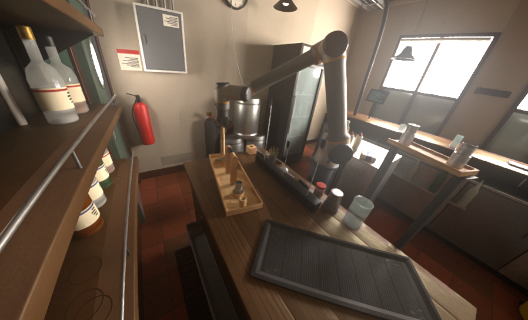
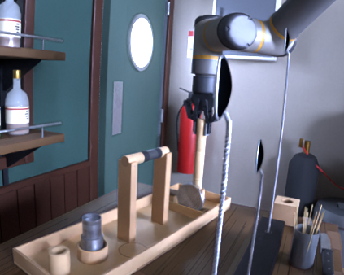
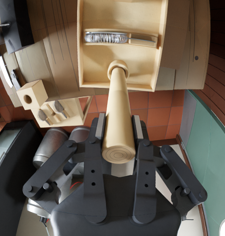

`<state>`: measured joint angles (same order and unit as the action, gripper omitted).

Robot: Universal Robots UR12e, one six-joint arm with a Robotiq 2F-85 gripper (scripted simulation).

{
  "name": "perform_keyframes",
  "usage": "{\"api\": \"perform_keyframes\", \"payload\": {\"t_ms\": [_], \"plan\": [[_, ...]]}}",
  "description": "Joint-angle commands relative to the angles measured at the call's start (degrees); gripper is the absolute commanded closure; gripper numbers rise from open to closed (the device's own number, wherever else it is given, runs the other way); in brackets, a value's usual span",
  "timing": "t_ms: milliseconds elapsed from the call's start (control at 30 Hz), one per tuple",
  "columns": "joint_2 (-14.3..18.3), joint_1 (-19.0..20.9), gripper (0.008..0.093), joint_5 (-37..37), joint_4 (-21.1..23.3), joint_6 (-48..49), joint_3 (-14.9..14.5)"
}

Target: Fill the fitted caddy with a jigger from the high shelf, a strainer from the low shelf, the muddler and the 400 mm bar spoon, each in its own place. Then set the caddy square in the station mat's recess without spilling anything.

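The wooden muddler (image 3: 118, 110) stands upright with its lower end in a round socket at the far end of the wooden caddy (image 1: 234, 185), and I hold its top in my closed gripper (image 3: 118, 126). The strainer (image 3: 105, 37) sits on edge in its slot just on the near side of the muddler. A steel jigger (image 2: 92, 232) stands in a ring at the caddy's near end, beside a small wooden cup (image 2: 59, 259). The caddy's arched handle (image 2: 145, 189) rises at its middle. Long bar spoons (image 2: 222, 195) stand in a dark rack (image 1: 290, 181) to the right. The dark station mat (image 1: 337, 270) lies nearer on the counter.
The counter's far edge runs just behind the caddy, with red floor tiles below. A wooden block with a hole (image 3: 32, 95) sits at the counter corner. A cup of picks (image 2: 305, 240), a steel cup (image 1: 333, 200) and a glass (image 1: 357, 211) stand right of the rack.
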<state>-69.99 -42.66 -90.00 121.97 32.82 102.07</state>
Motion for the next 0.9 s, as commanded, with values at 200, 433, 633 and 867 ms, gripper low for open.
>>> {"api": "perform_keyframes", "payload": {"t_ms": [200, 433, 633, 867], "plan": [[-0.05, 0.0, 0.0529, 0.0, 0.02, 0.0, -0.06], [-0.04, 0.0, 0.0434, 0.0, 0.02, 0.0, -0.06], [-0.04, 0.0, 0.0434, 0.0, 0.02, 0.0, -0.05], [-0.04, 0.0, 0.0434, 0.0, 0.02, 0.0, -0.06]]}}
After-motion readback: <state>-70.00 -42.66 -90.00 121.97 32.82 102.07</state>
